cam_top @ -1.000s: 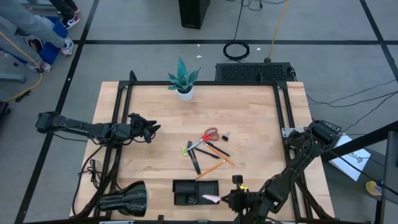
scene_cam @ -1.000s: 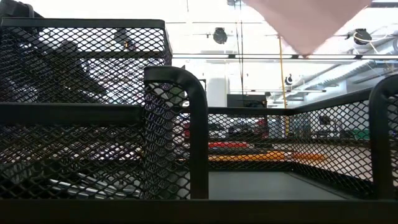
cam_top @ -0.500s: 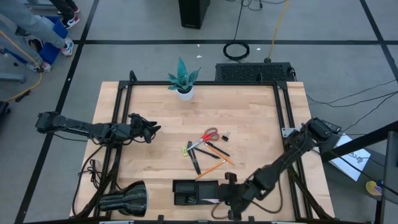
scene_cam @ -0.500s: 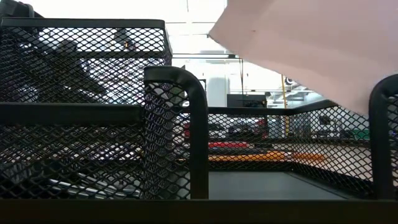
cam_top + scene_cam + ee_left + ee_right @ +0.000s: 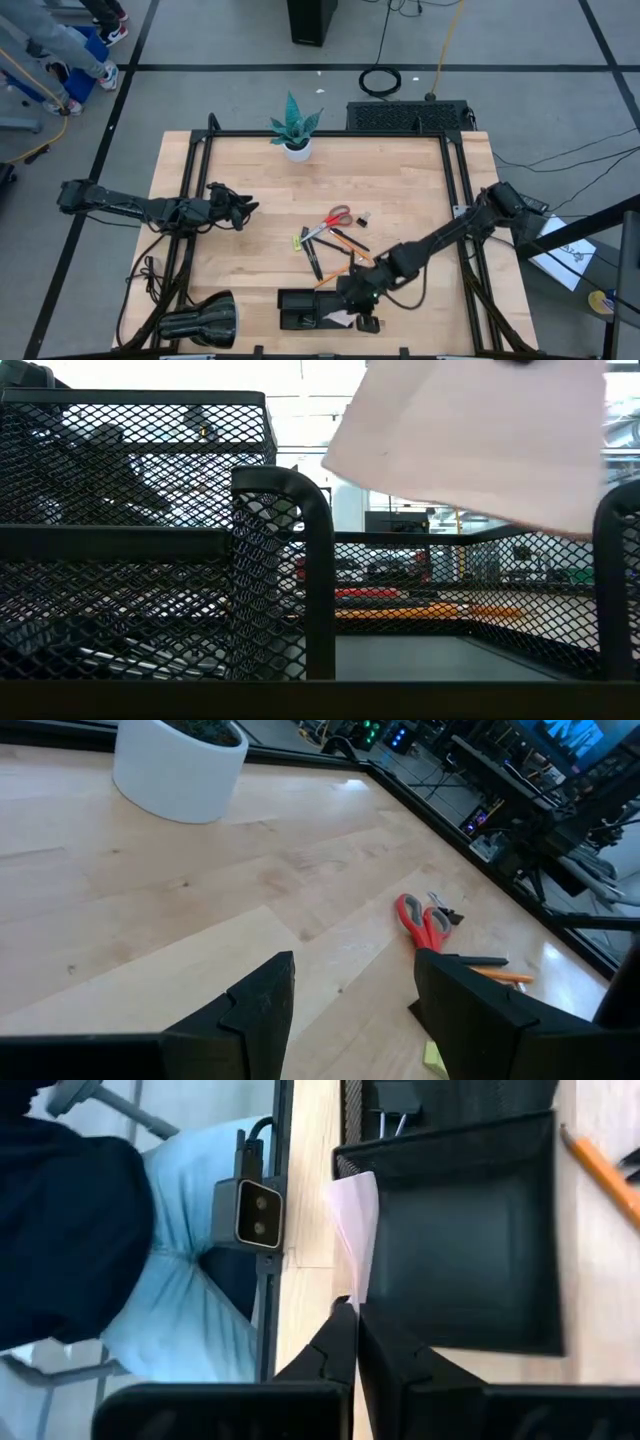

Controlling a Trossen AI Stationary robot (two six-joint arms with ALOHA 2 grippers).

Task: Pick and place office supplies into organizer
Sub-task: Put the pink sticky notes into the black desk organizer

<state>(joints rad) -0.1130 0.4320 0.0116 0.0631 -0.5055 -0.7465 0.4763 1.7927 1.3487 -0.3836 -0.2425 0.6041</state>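
Observation:
The black mesh organizer (image 5: 300,300) stands at the table's near edge. My right gripper (image 5: 352,308) is over its right side, shut on the pale pink-white note pad (image 5: 338,318). In the low view the pad (image 5: 470,440) hangs tilted above the organizer's walls (image 5: 320,540). Red-handled scissors (image 5: 335,217), black pens (image 5: 315,258), orange pencils (image 5: 345,265), a yellow piece (image 5: 298,241) and a small clip (image 5: 362,217) lie mid-table. My left gripper (image 5: 240,208) waits open at the left, holding nothing. My right gripper pinches the note pad by one edge (image 5: 355,1292) between its two shut fingers (image 5: 335,1335). The fingers slant downward from the table's right. The pad sticks out beyond the fingertips, tilted and lifted clear, over the organizer's large compartment (image 5: 460,1250).
A potted plant (image 5: 295,130) stands at the far edge and a black rounded cylinder (image 5: 200,322) lies at the near left corner. A black clip (image 5: 395,1100) sits in a neighbouring compartment. A small camera (image 5: 255,1212) and a person's legs (image 5: 170,1310) are beside the near edge.
My right gripper has swung toward the table's left along the near edge and rolled, still shut on the note pad. The pad has come over the organizer's right compartment and now spreads wider and lower in the low view.

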